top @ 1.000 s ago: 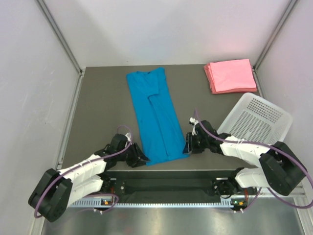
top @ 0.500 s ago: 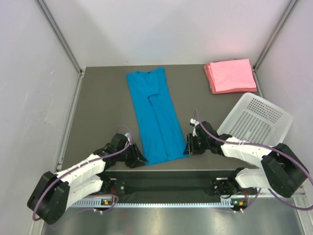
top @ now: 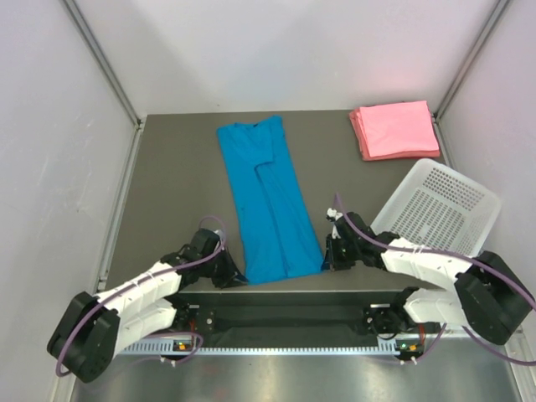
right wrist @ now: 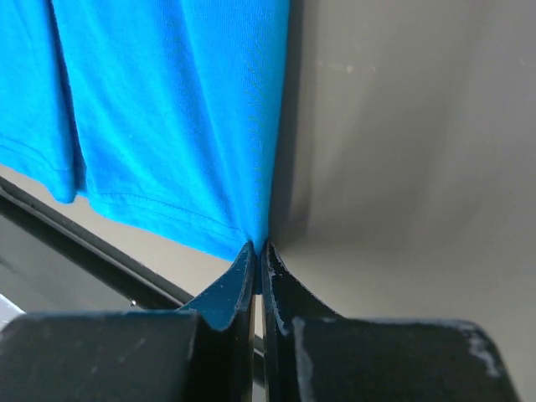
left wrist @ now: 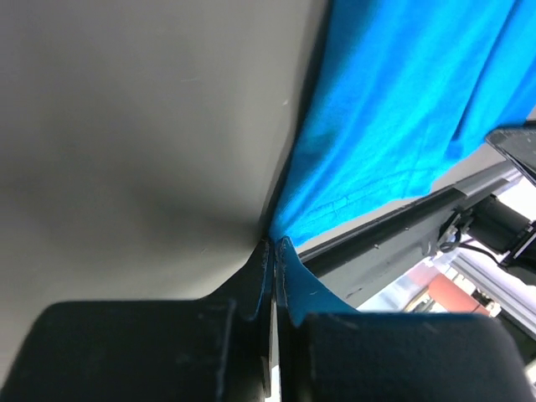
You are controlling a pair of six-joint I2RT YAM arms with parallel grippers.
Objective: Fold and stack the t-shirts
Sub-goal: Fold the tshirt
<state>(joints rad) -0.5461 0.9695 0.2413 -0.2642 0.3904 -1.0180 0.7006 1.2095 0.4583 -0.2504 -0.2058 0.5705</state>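
Blue t-shirt flat, lengthwise on the surface, hem at near edge. Left jaws clamped on its left hem corner, right jaws clamped on the right one. Folded pink t-shirts stacked far right.

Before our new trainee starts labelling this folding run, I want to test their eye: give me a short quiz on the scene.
1. True or false: the left end effector and the right end effector are each shut on a near hem corner of the blue t-shirt.
2. Where does the pink folded stack lie? A) at the far right corner of the table; B) on the blue t-shirt; C) in the left end effector.
3. Name the thing on the right, nearer the arms than the pink folded stack.

Key: 1 true; 2 A; 3 the white basket.
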